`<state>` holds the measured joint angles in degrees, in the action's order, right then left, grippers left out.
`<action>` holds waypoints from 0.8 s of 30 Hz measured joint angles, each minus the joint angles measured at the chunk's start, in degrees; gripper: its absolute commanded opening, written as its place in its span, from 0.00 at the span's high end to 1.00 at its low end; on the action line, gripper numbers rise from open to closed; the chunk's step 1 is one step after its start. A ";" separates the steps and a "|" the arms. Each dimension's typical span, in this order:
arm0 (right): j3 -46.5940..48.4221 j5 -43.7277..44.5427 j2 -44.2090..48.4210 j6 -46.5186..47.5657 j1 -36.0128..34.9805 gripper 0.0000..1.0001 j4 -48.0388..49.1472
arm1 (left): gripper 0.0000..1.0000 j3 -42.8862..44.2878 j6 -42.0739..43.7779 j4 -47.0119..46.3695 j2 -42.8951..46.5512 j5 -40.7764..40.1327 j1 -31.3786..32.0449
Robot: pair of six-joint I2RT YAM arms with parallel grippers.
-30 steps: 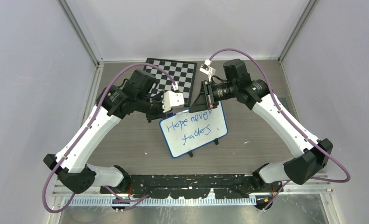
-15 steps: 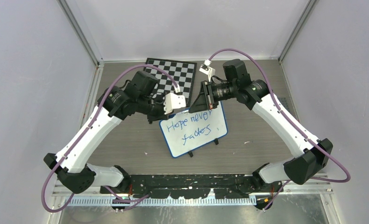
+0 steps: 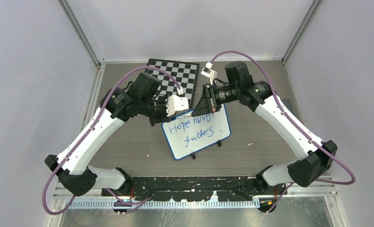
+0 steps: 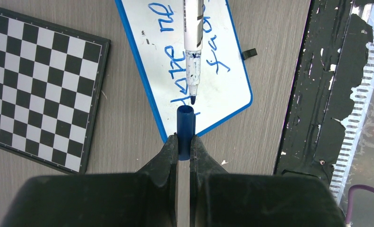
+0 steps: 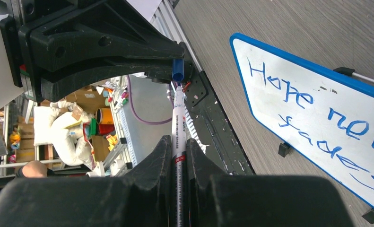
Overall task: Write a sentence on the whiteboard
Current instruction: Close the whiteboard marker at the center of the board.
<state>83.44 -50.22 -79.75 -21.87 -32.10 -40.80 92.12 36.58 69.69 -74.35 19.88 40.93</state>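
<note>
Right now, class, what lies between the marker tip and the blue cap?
Nothing: the left wrist view shows only a narrow bare gap between marker tip and cap, with the whiteboard behind.

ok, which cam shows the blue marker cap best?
Left wrist: the blue cap shows full length, clamped in the left gripper, open mouth facing the marker tip, not yet on. Right wrist shows only its end, beside the tip. Top external: too small to make out.
</note>
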 measured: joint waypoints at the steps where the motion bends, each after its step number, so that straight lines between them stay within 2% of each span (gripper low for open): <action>1: 0.00 0.00 0.00 0.17 -0.04 1.00 -0.11 | 1.00 0.00 -0.07 0.00 0.00 0.00 0.00; 24: 0.35 0.20 -0.02 0.74 -0.57 1.00 -0.87 | 1.00 0.72 -0.20 0.33 -0.63 0.92 1.81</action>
<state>83.79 -50.02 -79.77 -21.12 -32.67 -41.67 92.84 36.38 70.02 -74.98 20.80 42.74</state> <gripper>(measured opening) 0.170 0.048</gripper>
